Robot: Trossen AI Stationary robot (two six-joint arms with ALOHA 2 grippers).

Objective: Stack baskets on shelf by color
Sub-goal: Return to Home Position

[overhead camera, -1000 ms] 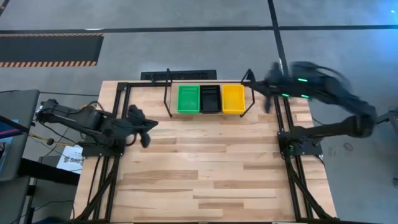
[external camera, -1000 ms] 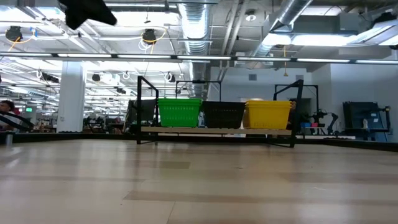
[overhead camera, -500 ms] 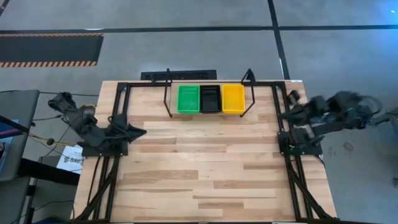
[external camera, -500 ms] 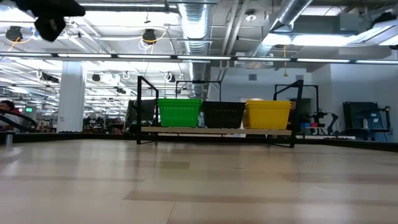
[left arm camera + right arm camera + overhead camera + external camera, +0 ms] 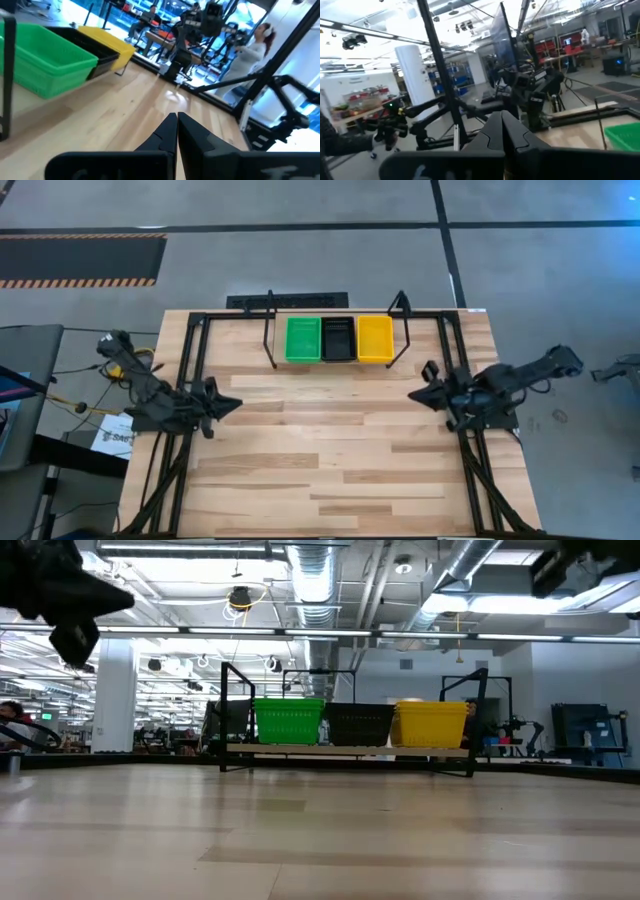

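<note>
1. Two pincers are clenched on nothing. The left pincer (image 5: 176, 116) has its dark fingertips pressed together with no gap between them. The right pincer (image 5: 501, 114) is closed in the same way and is also empty.
2. From above, the left pincer sits by the counter's (image 5: 330, 465) left edge, close to its own arm's base, and points inward. The right pincer mirrors it at the right edge, facing back across the wood.
3. Both pincers are well apart from the shelf (image 5: 340, 750), which stands at the middle of the counter's far side with its upright loop ends rising at either end.
4. On the shelf, three piles of baskets stand side by side in a row. The green baskets (image 5: 303, 339) are on the left, the black baskets (image 5: 338, 339) are in the middle and the yellow baskets (image 5: 375, 338) are on the right. Each pile is just beside its neighbour. How many baskets are in each pile cannot be told.
5. Beyond the counter, the left wrist view shows a person (image 5: 252, 47) in a light top standing among other equipment.
</note>
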